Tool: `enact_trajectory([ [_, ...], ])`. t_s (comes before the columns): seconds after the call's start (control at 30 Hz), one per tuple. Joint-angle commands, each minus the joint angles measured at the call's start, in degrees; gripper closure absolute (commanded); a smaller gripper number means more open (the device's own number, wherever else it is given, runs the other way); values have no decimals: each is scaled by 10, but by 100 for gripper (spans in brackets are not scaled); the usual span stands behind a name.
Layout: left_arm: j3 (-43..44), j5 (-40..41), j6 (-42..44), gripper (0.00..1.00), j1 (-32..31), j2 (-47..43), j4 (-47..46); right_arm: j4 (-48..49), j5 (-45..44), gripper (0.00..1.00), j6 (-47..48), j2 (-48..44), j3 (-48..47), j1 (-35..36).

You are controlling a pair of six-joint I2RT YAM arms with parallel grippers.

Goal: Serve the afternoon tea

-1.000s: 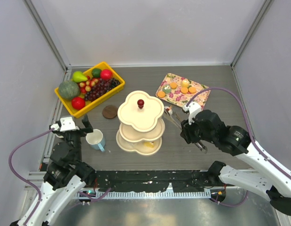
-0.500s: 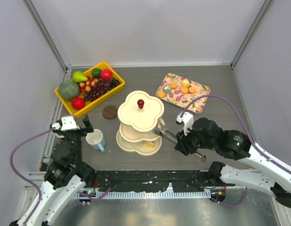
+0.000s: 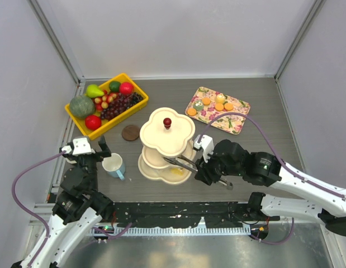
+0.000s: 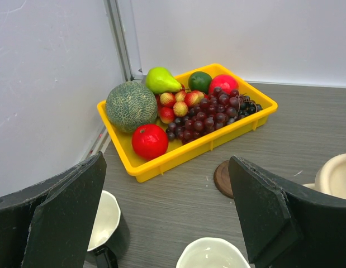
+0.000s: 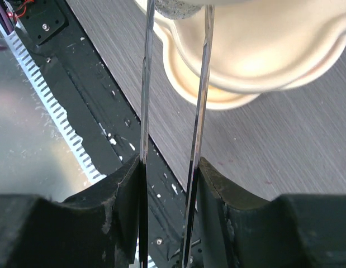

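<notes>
Your right gripper (image 3: pixel 205 163) has its jaws clamped on metal tongs (image 3: pixel 181 163), whose tips reach ahead into the cream stand (image 3: pixel 167 134). Your left gripper (image 4: pixel 167 212) has its jaws wide open, with the pale blue mug (image 3: pixel 113 165) just beside them.

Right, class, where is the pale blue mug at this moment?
In the overhead view the pale blue mug stands on the left side, between the open left claw and the cream tiered stand.

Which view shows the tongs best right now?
Right wrist: both blades of the tongs run close up from the right gripper to the stand. Top shows them small; left wrist, not at all.
</notes>
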State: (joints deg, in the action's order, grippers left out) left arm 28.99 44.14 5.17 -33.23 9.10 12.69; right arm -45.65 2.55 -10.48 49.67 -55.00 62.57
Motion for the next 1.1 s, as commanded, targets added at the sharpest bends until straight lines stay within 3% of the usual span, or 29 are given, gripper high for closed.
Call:
enact_trajectory([
  [0.0,7,10,6,1,3,3,-21,94,-6,64,27,30,-9,5],
  [0.47,8,9,6,1,3,2,-21,188,-24,60,55,111,-16,9],
  [0.73,8,9,6,1,3,1,-20,206,-66,52,59,149,-20,9],
  [1.07,8,9,6,1,4,-1,-20,201,-50,41,60,145,-18,9],
])
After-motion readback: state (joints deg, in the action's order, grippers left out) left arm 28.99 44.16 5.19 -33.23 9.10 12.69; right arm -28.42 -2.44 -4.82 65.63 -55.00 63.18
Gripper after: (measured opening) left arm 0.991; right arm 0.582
